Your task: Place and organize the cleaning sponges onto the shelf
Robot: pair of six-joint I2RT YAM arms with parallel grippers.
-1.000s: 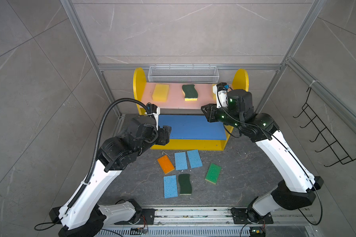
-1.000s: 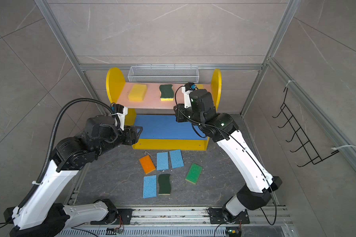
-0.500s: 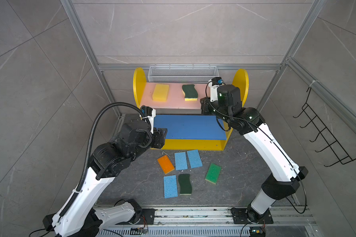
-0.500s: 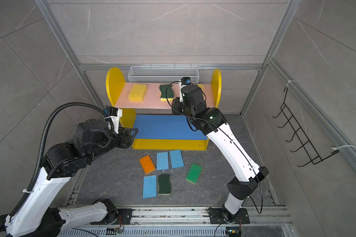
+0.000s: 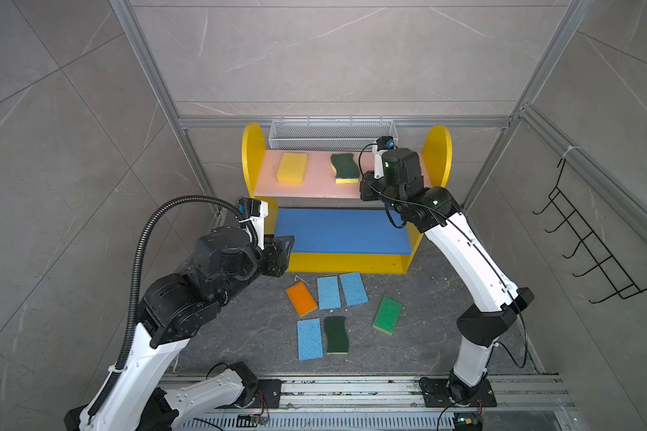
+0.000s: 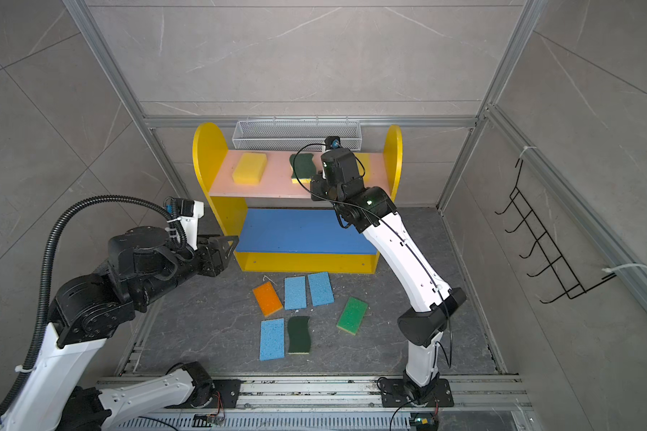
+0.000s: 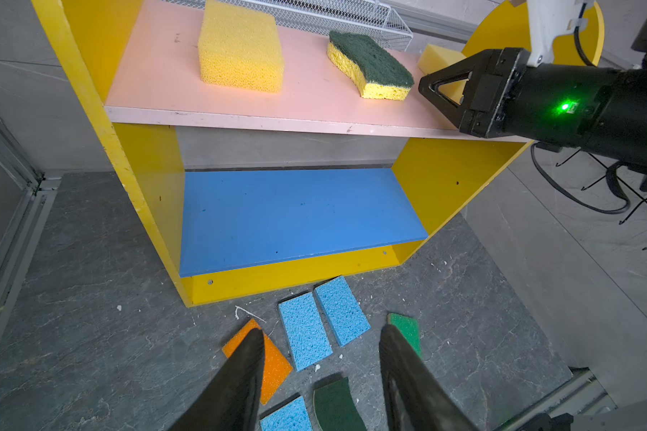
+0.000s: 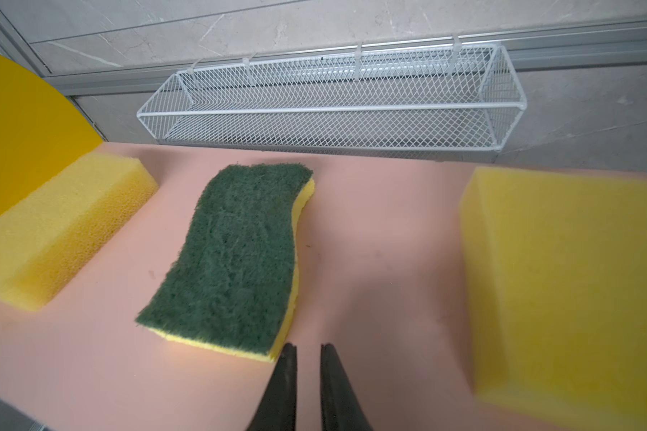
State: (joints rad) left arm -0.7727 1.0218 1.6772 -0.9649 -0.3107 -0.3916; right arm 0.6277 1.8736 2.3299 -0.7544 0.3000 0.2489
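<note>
Clearance matters as you back the right gripper (image 8: 309, 347) off the shelf's (image 5: 253, 149) pink upper board (image 8: 381, 231). Its jaws are barely parted and empty, between the dark-green scourer (image 8: 236, 253) and a thick yellow block (image 8: 568, 283), so pull straight out and nudge neither. Your left gripper (image 7: 322, 330), half open and empty, hangs high above the sponges on the floor (image 5: 408, 347), by the shelf's left end. Take the orange-topped sponge (image 7: 277, 369) first.

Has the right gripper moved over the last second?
Yes. The right gripper has moved farther back over the pink shelf board, closer to the dark-green scourer lying there.
</note>
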